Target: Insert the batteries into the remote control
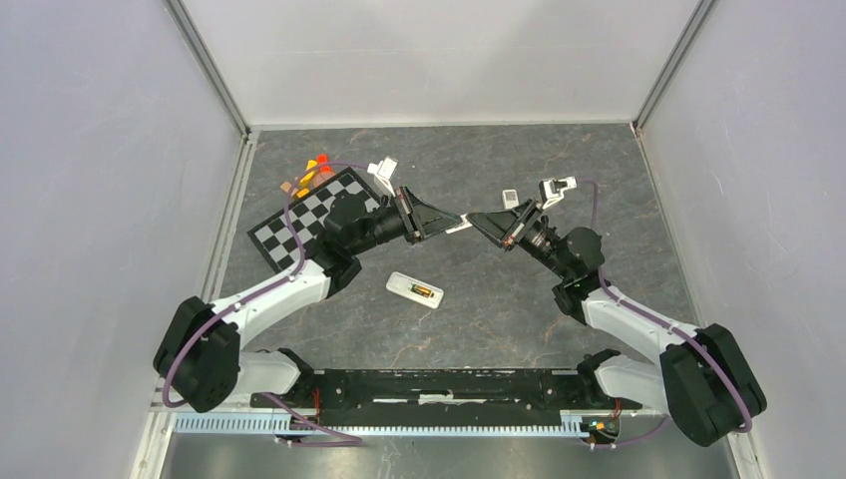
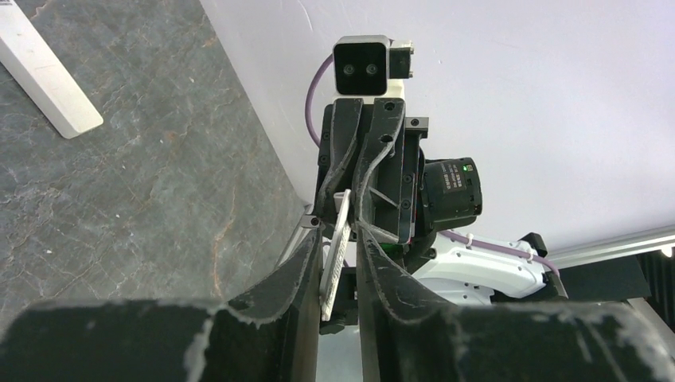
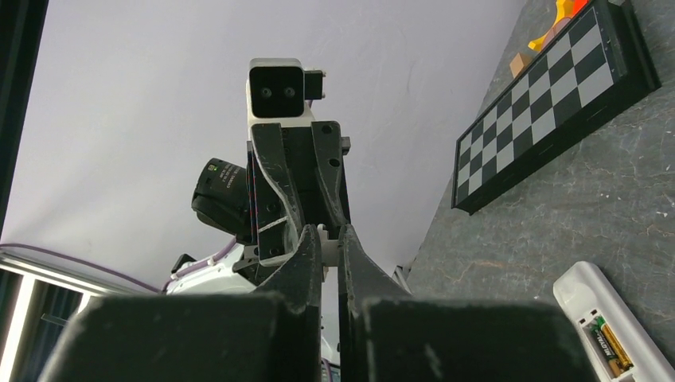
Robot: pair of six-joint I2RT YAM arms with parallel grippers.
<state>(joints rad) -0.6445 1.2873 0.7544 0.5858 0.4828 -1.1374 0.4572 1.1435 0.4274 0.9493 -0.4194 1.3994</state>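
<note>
The remote control (image 1: 414, 290) lies face down on the table between the arms, its compartment uncovered. The batteries (image 3: 609, 347), dark with gold bands, sit side by side inside it. Above the table, both grippers meet tip to tip on a thin white ribbed battery cover (image 2: 334, 270). My right gripper (image 3: 328, 235) is shut on the cover's far end (image 3: 321, 240). My left gripper (image 2: 338, 235) has its jaws drawn in around the near end; the cover leans on one finger and a gap shows beside the other.
A black-and-white chessboard (image 1: 314, 228) lies at the back left with orange pieces (image 1: 314, 170) beyond it. A white device with a grey panel rests on the dark stone tabletop (image 1: 499, 309). Grey walls enclose the table on three sides.
</note>
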